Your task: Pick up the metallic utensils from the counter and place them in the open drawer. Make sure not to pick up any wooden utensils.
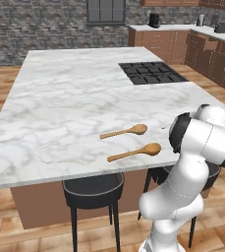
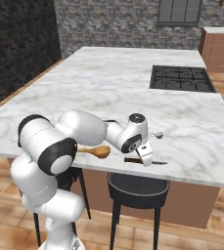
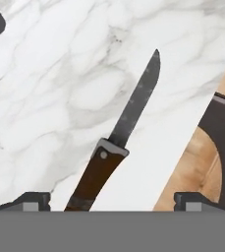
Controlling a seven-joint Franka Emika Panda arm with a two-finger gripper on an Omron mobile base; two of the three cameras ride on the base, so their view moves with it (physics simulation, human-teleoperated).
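Marble counter [image 1: 74, 98] near its front edge | gripper [image 3: 112, 199] hung over dark-handled knife [image 3: 121, 142], jaws wide apart, holding nothing | wooden spoons [image 1: 126, 132] lay beside.

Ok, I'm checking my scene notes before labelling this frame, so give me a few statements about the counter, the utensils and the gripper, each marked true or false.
1. Two wooden spoons lie on the counter. True.
2. The gripper is shut on the knife. False: its fingers stand open, with the knife's dark handle between them on the counter.
3. The knife lies near the counter's edge. True.
4. A pot stands on the cooktop. False: it is bare.
5. Stools stand under the counter. True.
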